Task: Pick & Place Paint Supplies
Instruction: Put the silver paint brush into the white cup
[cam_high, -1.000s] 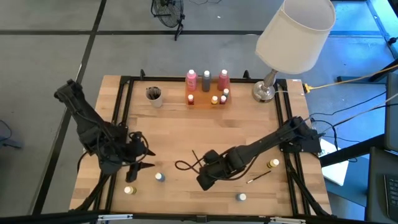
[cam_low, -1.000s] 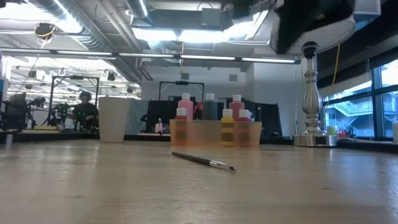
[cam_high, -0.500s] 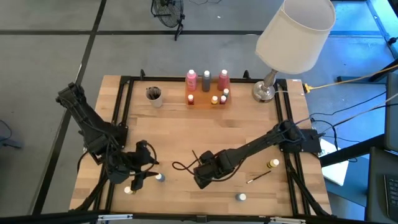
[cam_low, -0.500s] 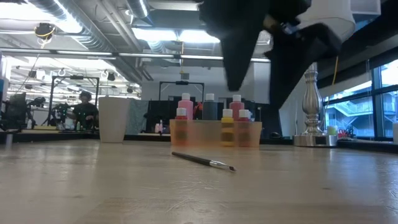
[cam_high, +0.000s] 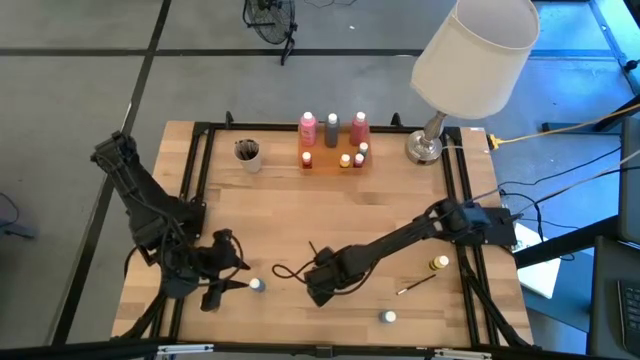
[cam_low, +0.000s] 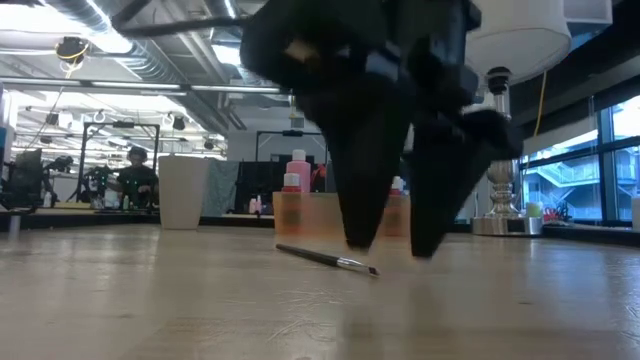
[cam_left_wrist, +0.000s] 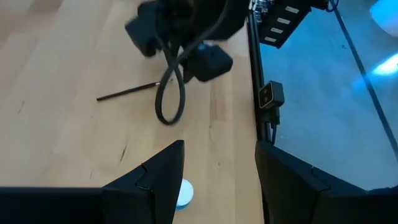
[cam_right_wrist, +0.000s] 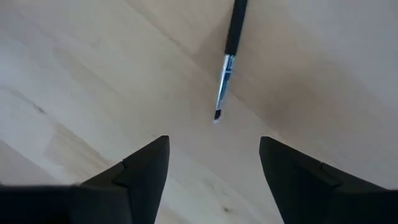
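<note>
Step in hand is approach: the right hand (cam_low: 385, 245), fingers spread and grasping nothing, hangs low over the brush (cam_right_wrist: 226, 65) lying on the table (cam_high: 380, 215), apparently toward 6 o'clock; next, straddle it and clench.

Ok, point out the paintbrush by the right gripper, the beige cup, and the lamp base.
paintbrush (cam_right_wrist: 226, 65), right wrist view, on its metal ferrule.
beige cup (cam_low: 183, 192), low view, mid side wall.
lamp base (cam_high: 423, 149), high view, on the silver foot.
</note>
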